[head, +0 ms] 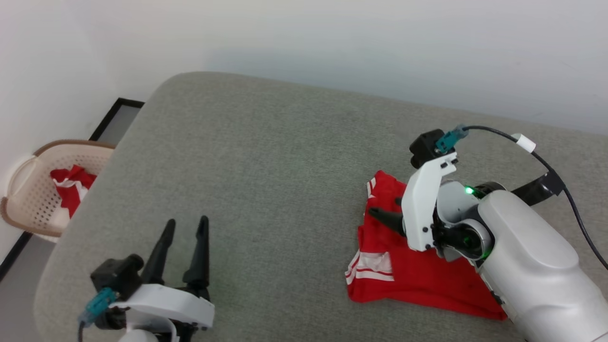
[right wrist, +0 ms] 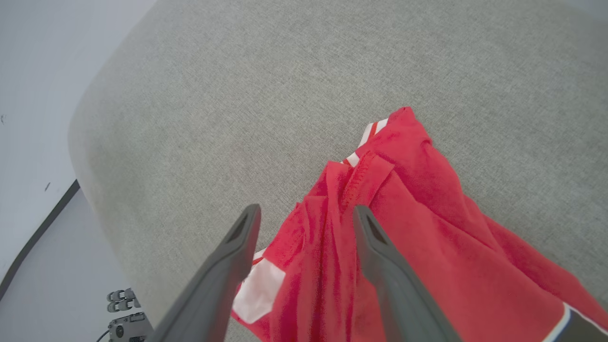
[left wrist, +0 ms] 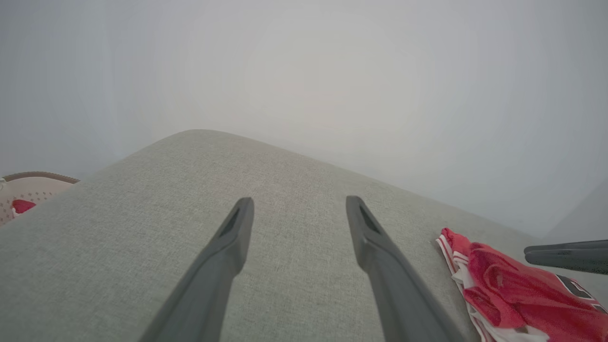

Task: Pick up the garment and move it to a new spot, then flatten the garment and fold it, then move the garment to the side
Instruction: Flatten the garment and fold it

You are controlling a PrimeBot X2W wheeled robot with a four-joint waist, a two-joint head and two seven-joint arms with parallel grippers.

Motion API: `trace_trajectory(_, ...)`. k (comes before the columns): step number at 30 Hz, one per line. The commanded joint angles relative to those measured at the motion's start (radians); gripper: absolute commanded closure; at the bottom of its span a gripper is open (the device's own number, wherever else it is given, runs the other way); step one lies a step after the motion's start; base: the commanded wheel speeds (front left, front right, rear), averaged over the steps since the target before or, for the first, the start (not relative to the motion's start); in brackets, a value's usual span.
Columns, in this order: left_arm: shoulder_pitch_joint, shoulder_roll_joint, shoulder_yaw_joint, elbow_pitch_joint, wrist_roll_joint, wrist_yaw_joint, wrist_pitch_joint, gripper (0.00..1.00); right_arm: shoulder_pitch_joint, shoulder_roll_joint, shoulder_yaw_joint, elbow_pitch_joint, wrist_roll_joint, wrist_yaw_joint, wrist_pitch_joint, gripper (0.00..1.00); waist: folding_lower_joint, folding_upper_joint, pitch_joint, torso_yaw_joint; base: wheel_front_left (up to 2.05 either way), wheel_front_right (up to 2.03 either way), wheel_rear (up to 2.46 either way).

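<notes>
The garment (head: 413, 270), a red jersey with white-and-red striped trim, lies folded in a slightly wrinkled packet on the right of the grey padded table (head: 266, 166). My right gripper (head: 380, 213) hovers over its far part, fingers pointing left. In the right wrist view the right gripper (right wrist: 306, 211) is open, and a raised fold of the garment (right wrist: 408, 228) runs between and under its fingers. Whether they touch the cloth I cannot tell. My left gripper (head: 185, 225) is open over bare table at the lower left. In the left wrist view the left gripper (left wrist: 299, 202) holds nothing, and the garment (left wrist: 513, 285) lies far right.
A beige perforated basket (head: 28, 190) stands on the floor off the table's left edge, holding a smaller red-and-white cloth (head: 71, 187). A white wall runs behind the table. A black cable (head: 546, 164) loops over the right arm. The right gripper's fingers (left wrist: 565, 256) show at the left wrist view's right edge.
</notes>
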Motion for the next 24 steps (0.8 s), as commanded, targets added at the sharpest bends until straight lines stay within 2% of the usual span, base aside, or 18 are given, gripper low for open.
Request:
trace_trajectory(1, -0.003, 0.004, 0.009, -0.001, 0.002, -0.003, -0.003, 0.0, -0.015, 0.005, 0.008, 0.002, 0.015, -0.001, -0.007, 0.0, 0.0, 0.0, -0.002, -0.012, 0.0, 0.0, 0.0)
trace_trajectory(5, 0.006, 0.007, 0.036, -0.002, 0.011, -0.006, -0.002, 0.0, -0.031, 0.008, 0.028, -0.017, 0.057, -0.001, -0.027, 0.0, 0.0, 0.0, -0.01, -0.042, 0.0, 0.0, 0.0)
trace_trajectory(10, 0.018, 0.015, 0.064, -0.01, 0.021, -0.007, -0.002, 0.0, -0.033, -0.018, 0.047, -0.062, 0.093, -0.001, -0.072, 0.0, 0.0, 0.0, -0.021, -0.092, 0.0, 0.0, 0.0)
trace_trajectory(24, 0.07, 0.052, 0.114, -0.036, 0.052, -0.003, -0.002, 0.0, 0.078, -0.151, 0.013, -0.195, 0.144, -0.001, -0.305, 0.0, 0.0, 0.0, -0.066, -0.259, 0.0, 0.0, 0.0)
